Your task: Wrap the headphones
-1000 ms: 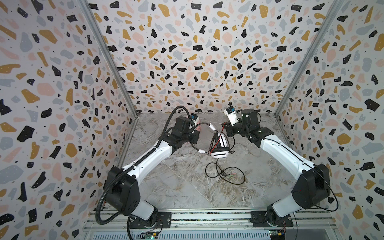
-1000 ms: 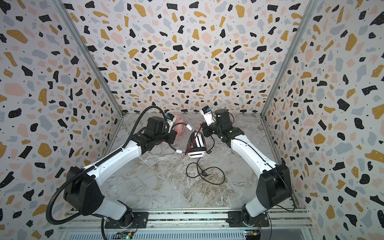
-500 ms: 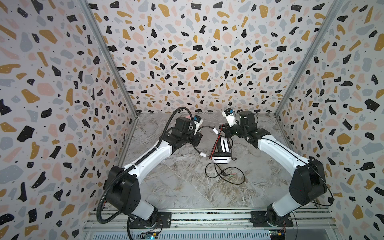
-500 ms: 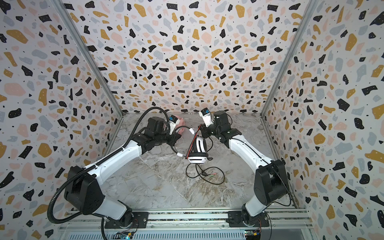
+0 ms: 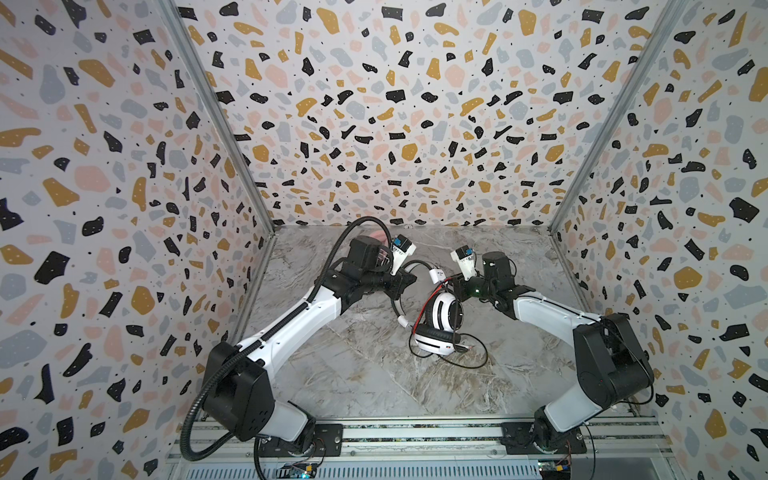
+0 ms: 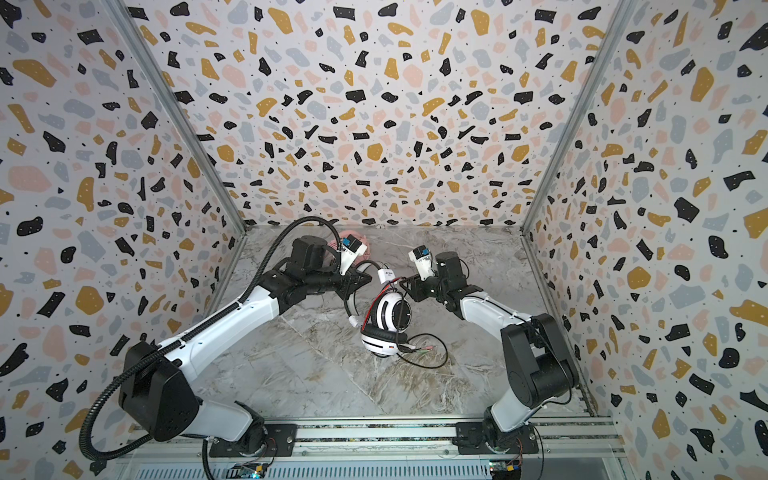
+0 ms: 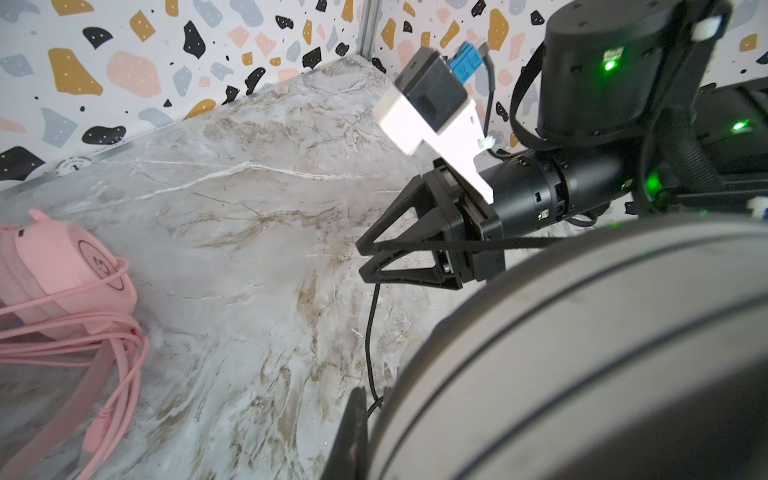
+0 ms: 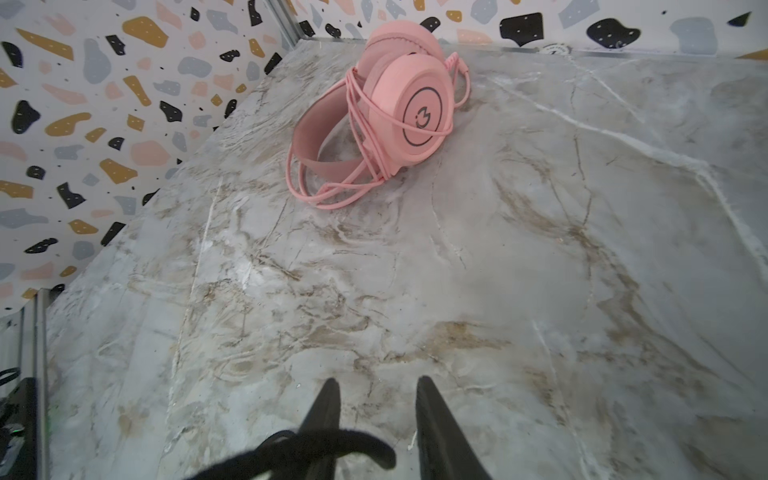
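Top views both show a thin black cable (image 5: 485, 354) looped on the grey marble tabletop (image 5: 374, 374), nearest us. Beyond it, our left gripper (image 5: 405, 282) is clamped on the headband of the white-and-black headset (image 5: 444, 311). Our right gripper (image 7: 363, 257) stands narrowly parted around the cable. A pink, cable-wrapped headset (image 8: 399, 108) lies far left.

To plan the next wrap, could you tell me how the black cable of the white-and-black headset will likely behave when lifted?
The black cable of the white-and-black headset is probably floppy: it lies in a loose loop on the table and hangs limp from the right gripper. It looks thin and light, so may slip between open jaws.
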